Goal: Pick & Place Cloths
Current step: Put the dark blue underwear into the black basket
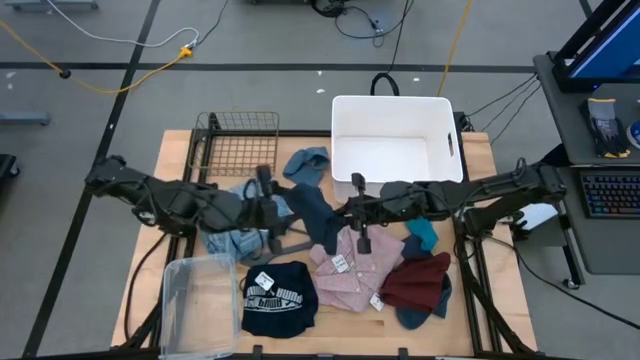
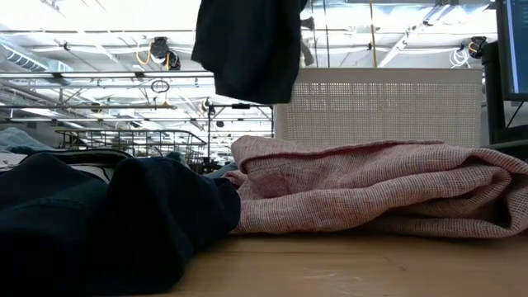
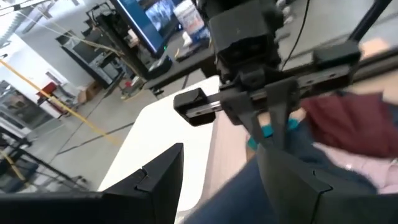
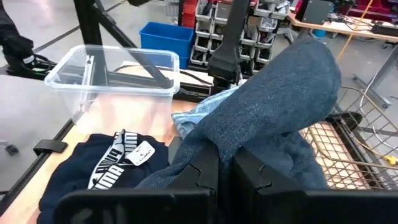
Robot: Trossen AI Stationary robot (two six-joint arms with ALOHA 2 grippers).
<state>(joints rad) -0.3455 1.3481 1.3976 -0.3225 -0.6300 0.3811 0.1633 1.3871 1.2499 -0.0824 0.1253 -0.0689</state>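
A grey-blue cloth hangs over the middle of the table, and my right gripper is shut on it. In the low view its lower end is well above the table. My left gripper faces it from the table's left, open, with a part of the cloth between its fingers. On the table lie a pink checked cloth, a black cloth with white print, a light blue denim cloth, a maroon cloth and a teal cloth. My right gripper pinches a bunched part of the grey-blue cloth between its two shut fingers, coming nearly level from the table's right. The cloth is heaped over the fingers and hangs below them, clear of the table. My left gripper: I cannot tell whether its fingers touch the cloth.
A white bin stands at the far middle, with a wire basket to its left. A clear plastic box sits at the near left. Another blue cloth lies beside the white bin.
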